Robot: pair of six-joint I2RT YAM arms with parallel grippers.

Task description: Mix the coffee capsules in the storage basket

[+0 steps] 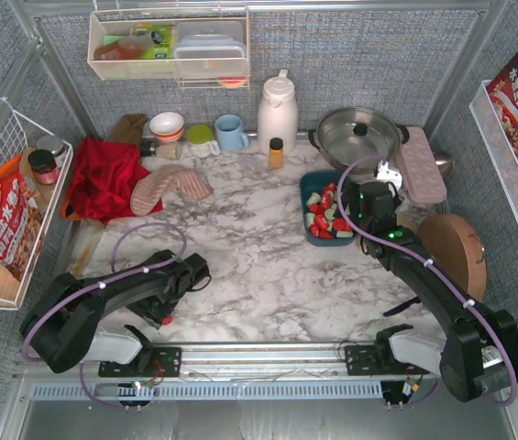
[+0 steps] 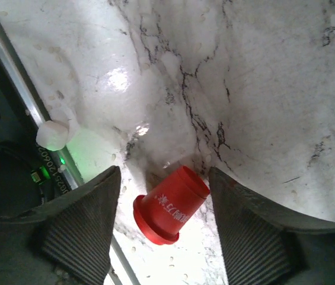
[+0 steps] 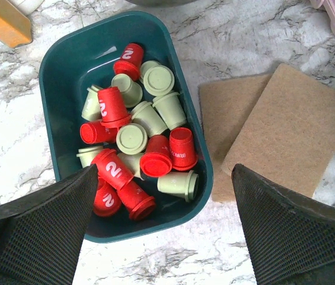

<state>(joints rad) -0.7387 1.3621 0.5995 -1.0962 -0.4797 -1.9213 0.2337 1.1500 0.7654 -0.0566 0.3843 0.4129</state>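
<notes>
The left fingers (image 2: 81, 237) are spread, one red pod (image 2: 170, 205) lying on the worktop (image 2: 262, 71) between them. The right fingers (image 3: 37, 237) are spread too, the basket (image 3: 66, 71) of pods (image 3: 134, 139) at their 12 o'clock.

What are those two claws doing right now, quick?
Left gripper: open, either side of a red capsule lying on the table, not gripping.
Right gripper: open, empty, above the storage basket.

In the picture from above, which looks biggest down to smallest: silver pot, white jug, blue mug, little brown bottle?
1. silver pot
2. white jug
3. blue mug
4. little brown bottle
All stand near the back, so the order is fair.
</notes>
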